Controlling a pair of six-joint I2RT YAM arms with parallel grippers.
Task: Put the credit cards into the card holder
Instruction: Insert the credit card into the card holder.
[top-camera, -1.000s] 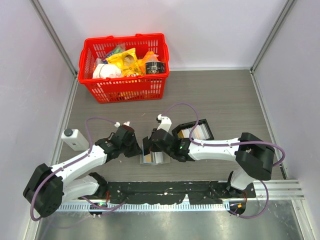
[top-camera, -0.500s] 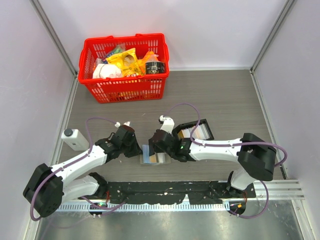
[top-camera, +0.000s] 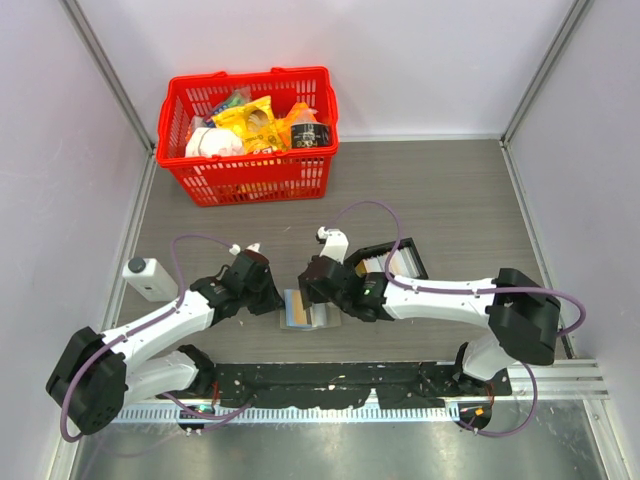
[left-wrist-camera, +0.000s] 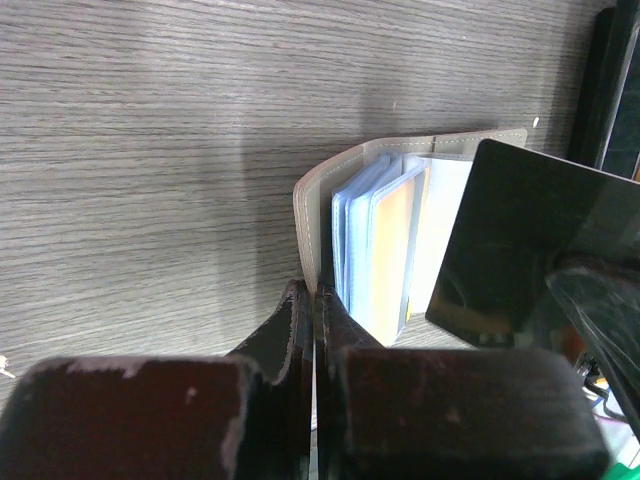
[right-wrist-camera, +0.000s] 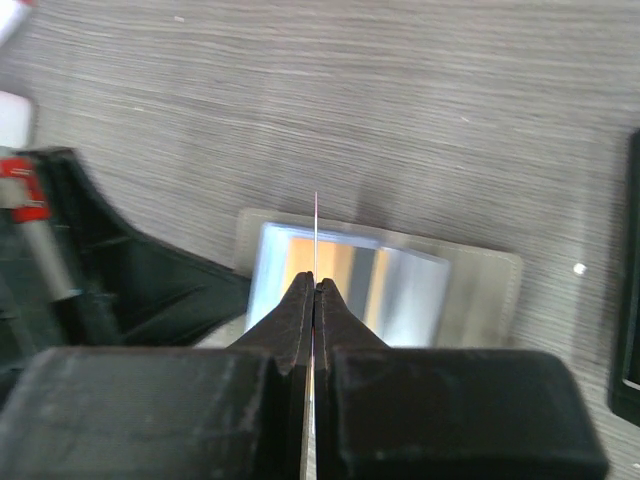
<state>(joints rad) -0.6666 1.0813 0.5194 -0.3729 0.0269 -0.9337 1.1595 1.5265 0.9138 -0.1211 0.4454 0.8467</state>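
Card holder (left-wrist-camera: 318, 200): open, cover pinched by left gripper (left-wrist-camera: 312, 300). Right gripper (right-wrist-camera: 314, 285) clamps one card (left-wrist-camera: 510, 240) over pockets (left-wrist-camera: 385, 240), uninserted. Further cards (top-camera: 400, 262) remain in tray (top-camera: 358, 252).

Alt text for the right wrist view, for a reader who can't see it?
The right gripper is shut on a thin card seen edge-on, poised over the open card holder with its pale blue and tan pockets. The left gripper meets the holder's edge on a grey wood-grain table.
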